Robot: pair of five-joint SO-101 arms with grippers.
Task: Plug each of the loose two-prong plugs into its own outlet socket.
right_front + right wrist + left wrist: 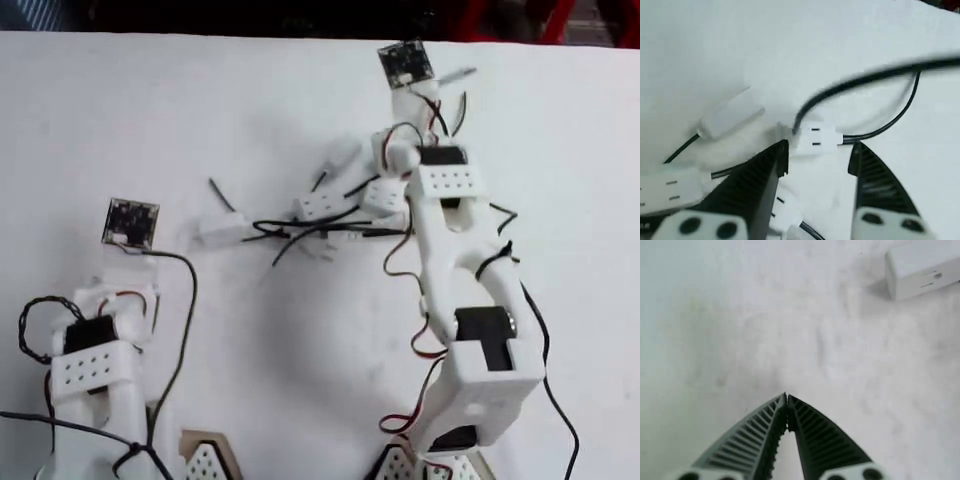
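Mid-table (150,120), the right gripper (818,150) is held open around a white socket (815,137) in a tangle of black cords (290,226). The left gripper (786,401) is shut on nothing, apart from another socket (922,270). If the jaws are closed off-centre, the socket may be twisted aside. Neighbouring pieces may also be dragged by the crossed cords. Two arms are counted, and at least four white connector pieces from above. Plugs and sockets cannot be tallied separately.
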